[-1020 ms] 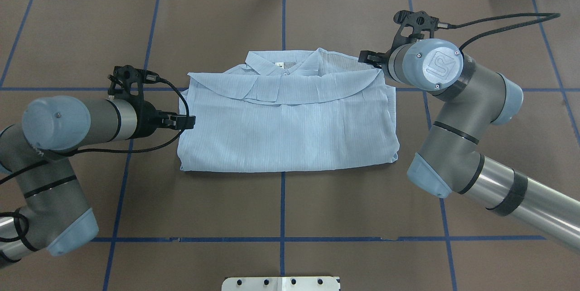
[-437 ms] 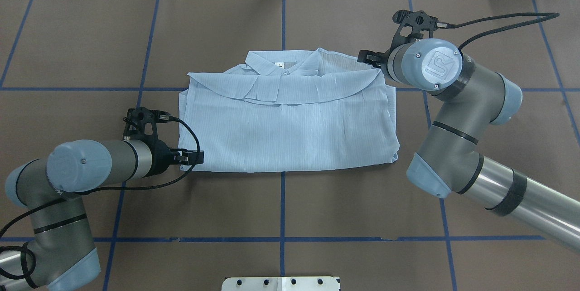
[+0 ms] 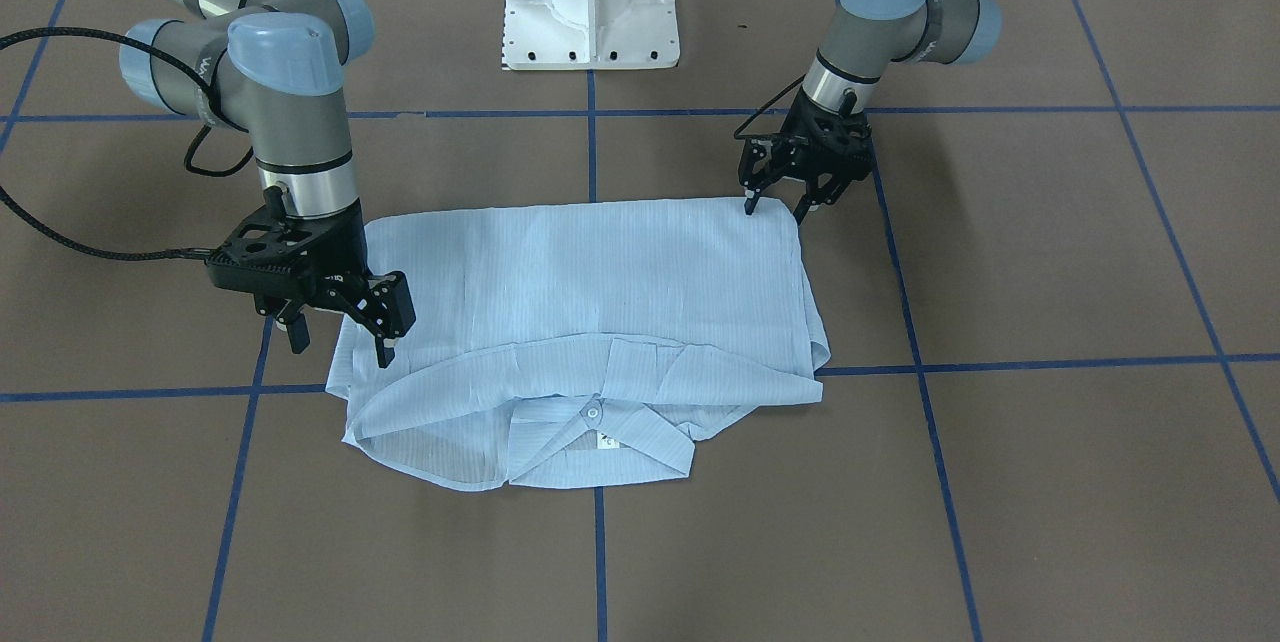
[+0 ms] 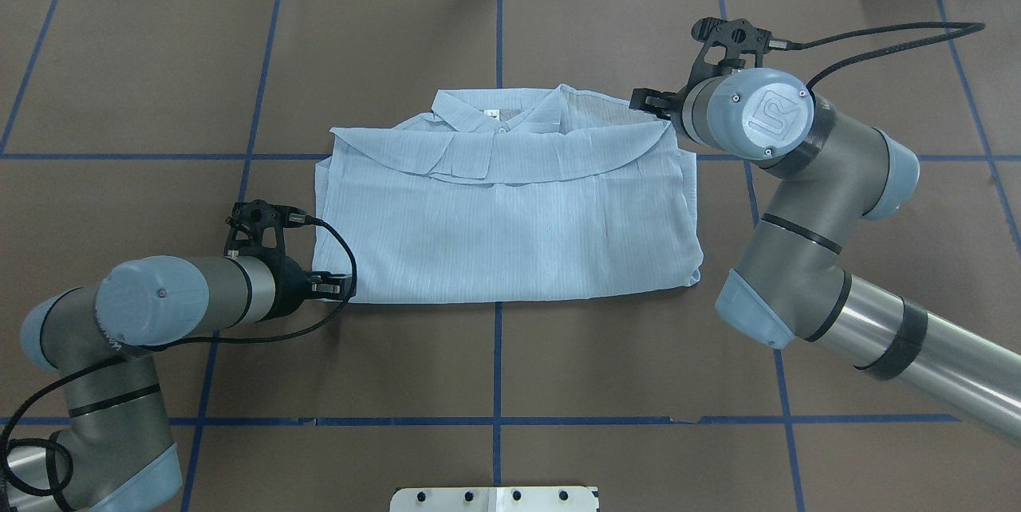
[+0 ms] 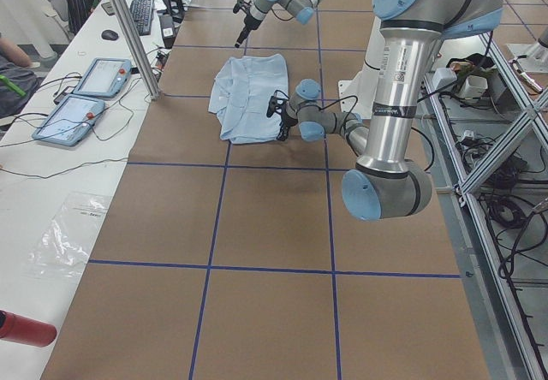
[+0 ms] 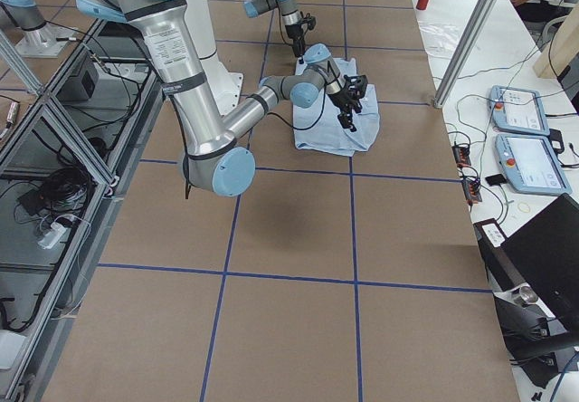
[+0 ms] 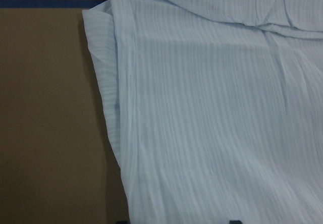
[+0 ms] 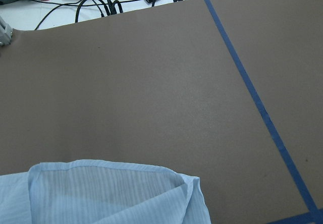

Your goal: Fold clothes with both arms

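Since the shirt (image 4: 502,225) on the desk (image 4: 638,352) looks thin, limp and light, I'd pinch corners: near hem corner under the left end effector (image 3: 774,212), spread apart; farther, collar-end edge under the right end effector (image 3: 340,350), likewise apart.

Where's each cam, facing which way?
Front: across table, facing robot; light blue striped shirt, grey left arm, right arm, white pedestal.
Overhead: behind robot, downward; both arms.
Exterior left: table end; left arm near.
Exterior right: opposite end; right arm near.
Left wrist: shirt edge; almost no body.
Right wrist: shirt corner; no body.
Shared: shirt everywhere.
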Robot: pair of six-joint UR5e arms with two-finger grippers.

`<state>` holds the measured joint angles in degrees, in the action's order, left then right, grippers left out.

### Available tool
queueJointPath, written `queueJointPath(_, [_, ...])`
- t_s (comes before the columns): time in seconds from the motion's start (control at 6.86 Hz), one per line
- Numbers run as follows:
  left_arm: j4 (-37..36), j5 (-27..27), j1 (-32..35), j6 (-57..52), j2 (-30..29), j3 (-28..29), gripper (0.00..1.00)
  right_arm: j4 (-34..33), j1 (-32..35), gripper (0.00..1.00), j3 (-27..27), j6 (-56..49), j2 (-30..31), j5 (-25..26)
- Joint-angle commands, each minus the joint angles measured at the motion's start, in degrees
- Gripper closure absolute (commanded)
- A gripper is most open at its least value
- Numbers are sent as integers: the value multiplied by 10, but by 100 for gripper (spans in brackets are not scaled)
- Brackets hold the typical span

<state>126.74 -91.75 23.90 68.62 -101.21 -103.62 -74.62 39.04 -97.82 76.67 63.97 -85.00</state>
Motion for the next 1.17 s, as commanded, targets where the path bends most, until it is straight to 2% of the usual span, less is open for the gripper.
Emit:
queueJointPath(0.0, [0, -1, -2, -1, -2, -1, 94, 0, 0, 0, 0, 1, 0, 0])
queueJointPath(0.15, [1, -1, -2, 0, -2, -3, 100, 0, 0, 0, 1, 0, 0, -1])
queueJointPath(0.58, [-3, 0, 19, -28, 21, -18, 100, 0, -1, 0, 2, 0, -1, -1])
queueJointPath(0.87, [-4, -1, 110, -141, 22, 9, 100, 0, -4, 0, 2, 1, -3, 0])
queueJointPath(1.02, [-4, -1, 151, -181, 12, 51, 100, 0, -5, 0, 1, 1, -3, 0])
